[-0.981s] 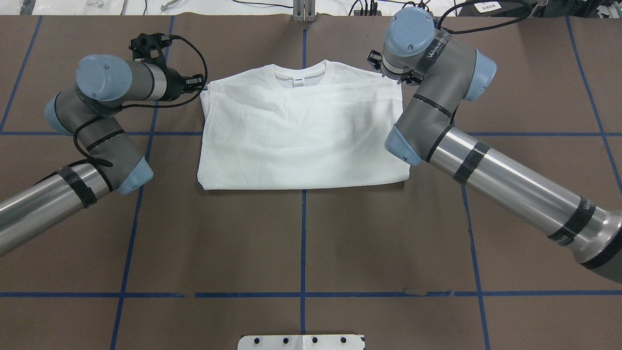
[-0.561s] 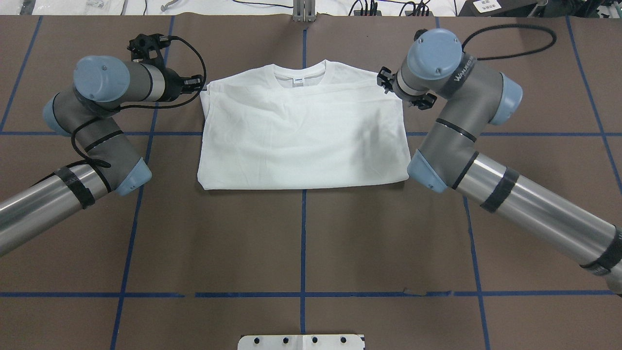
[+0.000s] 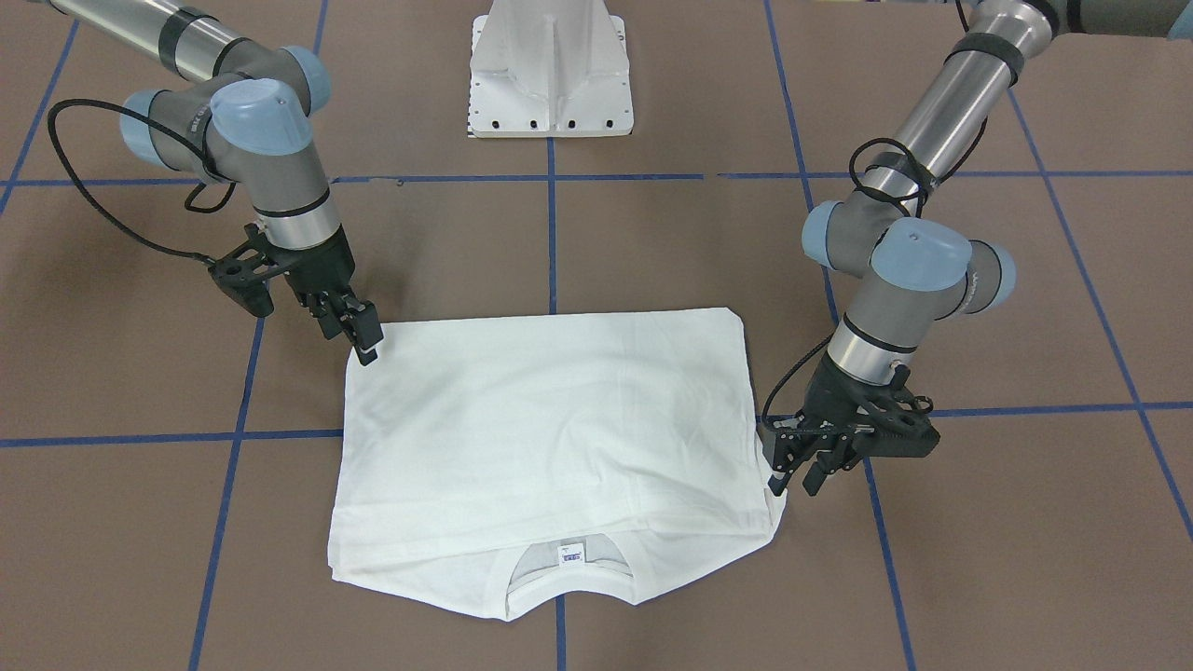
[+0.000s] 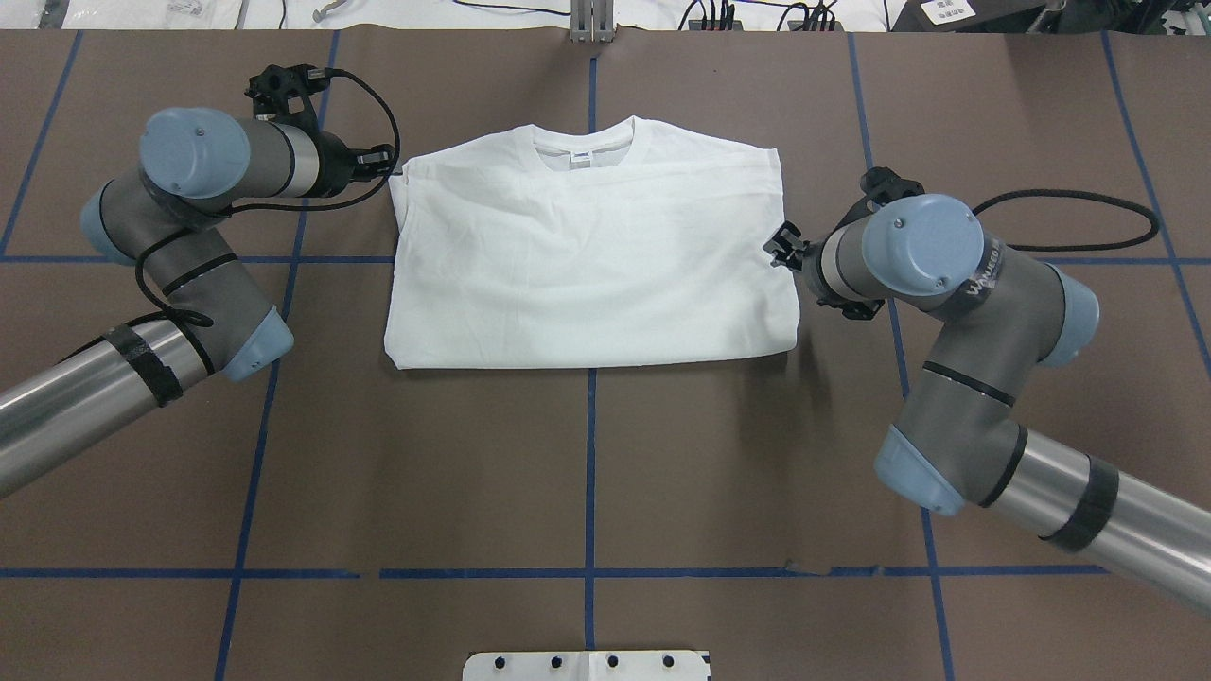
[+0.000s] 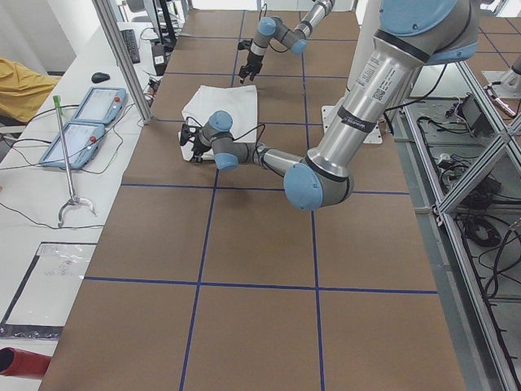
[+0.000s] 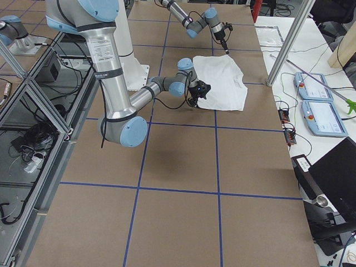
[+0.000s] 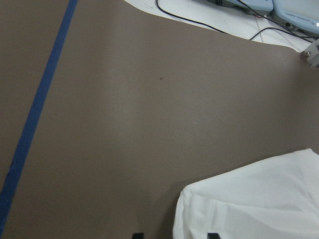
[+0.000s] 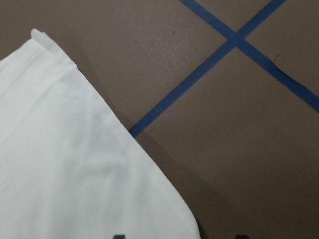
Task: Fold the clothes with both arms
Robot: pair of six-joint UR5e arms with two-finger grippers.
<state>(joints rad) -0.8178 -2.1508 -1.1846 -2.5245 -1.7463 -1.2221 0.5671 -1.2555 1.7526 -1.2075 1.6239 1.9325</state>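
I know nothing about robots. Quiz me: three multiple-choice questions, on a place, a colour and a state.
1. Which way does the ribbed round collar of the white cotton T-shirt point? A toward the white metal pedestal base; B away from it; C sideways.
2. What colour are the tape lines on the brown table? A blue; B yellow; C red.
3. How is the T-shirt? A hanging in the air; B folded flat; C bunched up.
Answers: B, the collar lies opposite the base; A, the tape is blue; B, it lies as a flat rectangle.
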